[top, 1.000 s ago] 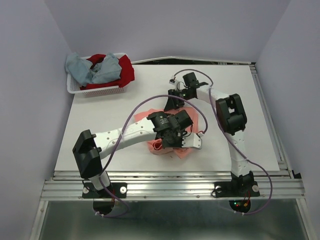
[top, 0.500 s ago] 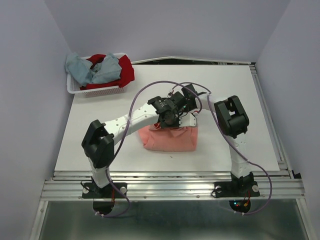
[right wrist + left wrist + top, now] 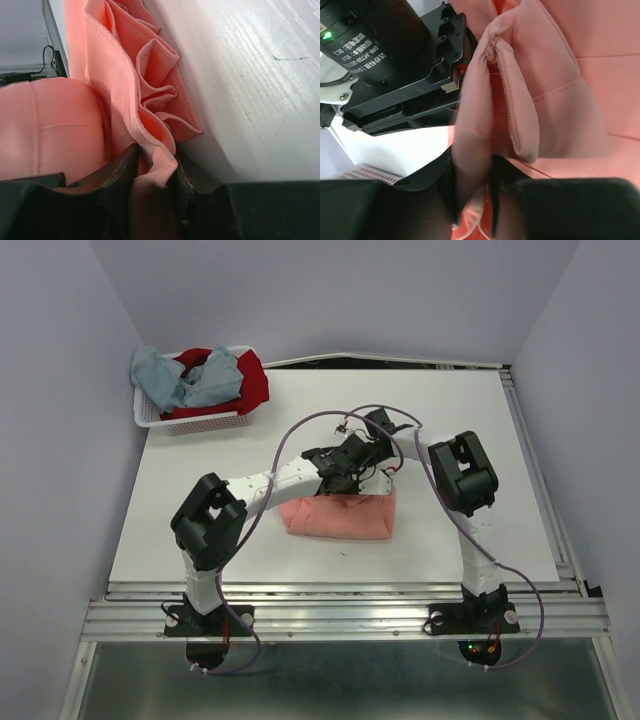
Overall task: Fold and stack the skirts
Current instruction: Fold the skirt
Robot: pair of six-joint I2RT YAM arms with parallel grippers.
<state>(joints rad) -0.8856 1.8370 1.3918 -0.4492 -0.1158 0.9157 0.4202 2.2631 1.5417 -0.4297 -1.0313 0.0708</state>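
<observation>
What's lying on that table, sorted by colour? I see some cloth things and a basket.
Salmon-pink skirt: 1
Blue-grey skirt: 1
Dark red skirt: 1
White mesh basket: 1
Total: 4

Skirts, three: one salmon-pink pleated skirt [image 3: 340, 517], one dusty blue-grey skirt [image 3: 175, 380], one dark red skirt [image 3: 252, 380]. White plastic mesh basket [image 3: 200, 422], one. Desk [image 3: 480, 440], one. Robot arms, two: left arm [image 3: 260, 485], right arm [image 3: 465, 480]. End effectors, two: left end effector [image 3: 480, 185], right end effector [image 3: 152, 175], two fingers apiece, four fingers in all. Purple cables, two, one along each arm.
</observation>
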